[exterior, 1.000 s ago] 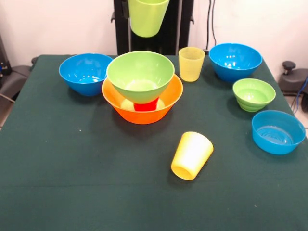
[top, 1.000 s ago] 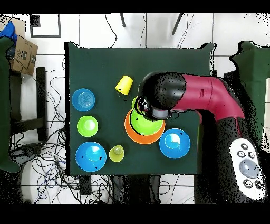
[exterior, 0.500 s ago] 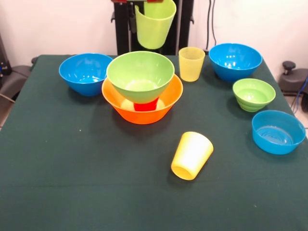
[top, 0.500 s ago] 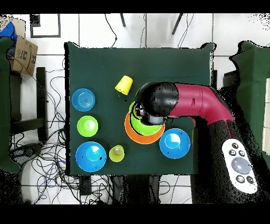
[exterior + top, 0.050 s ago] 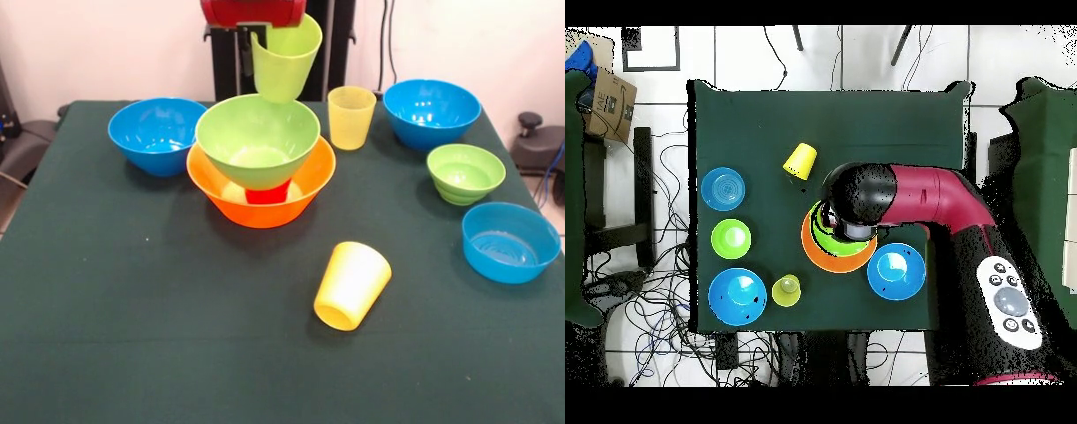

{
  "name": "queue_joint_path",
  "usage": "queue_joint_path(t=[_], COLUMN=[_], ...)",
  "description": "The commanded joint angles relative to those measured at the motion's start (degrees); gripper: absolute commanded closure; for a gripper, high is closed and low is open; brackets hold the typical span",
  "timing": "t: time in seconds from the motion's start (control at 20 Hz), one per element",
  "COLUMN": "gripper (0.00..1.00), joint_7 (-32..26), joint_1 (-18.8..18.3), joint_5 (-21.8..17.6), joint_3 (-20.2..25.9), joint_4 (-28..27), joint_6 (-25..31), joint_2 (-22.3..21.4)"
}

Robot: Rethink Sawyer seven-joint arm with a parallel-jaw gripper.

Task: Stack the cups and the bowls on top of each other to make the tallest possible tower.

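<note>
My gripper (image 5: pixel 262 34) is shut on the rim of a lime green cup (image 5: pixel 285 60), which hangs tilted just above the far rim of the large lime green bowl (image 5: pixel 257 132). That bowl rests on an upside-down red cup (image 5: pixel 267 193) inside the large orange bowl (image 5: pixel 231 208); these form the tower. A bright yellow cup (image 5: pixel 351 284) lies on its side on the cloth nearer the camera. A paler yellow cup (image 5: pixel 351 117) stands upright behind the tower. In the overhead view the arm (image 5: pixel 910 198) hides most of the stack, and only the orange bowl's rim (image 5: pixel 817 258) and part of the green bowl show.
Medium blue bowls stand at the left (image 5: pixel 157 132) and at the back right (image 5: pixel 432 110). A small green bowl (image 5: pixel 465 172) and a shallow blue bowl (image 5: pixel 510 241) sit along the right edge of the dark green table (image 5: pixel 132 336).
The gripper has come down with the lime green cup, from high above the tower to just over the green bowl's far rim. Nothing on the table has moved.
</note>
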Motion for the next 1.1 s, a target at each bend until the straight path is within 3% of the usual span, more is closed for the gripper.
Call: queue_joint_path(t=[0.05,1.1], gripper=[1.0,1.0], joint_7=[-6.67,-4.99], joint_1=[-0.62,-2.0], joint_5=[-5.95,-8.77], joint_3=[1.88,2.5], joint_4=[4.42,5.04], joint_6=[-6.45,-12.95], joint_2=[3.59,5.92])
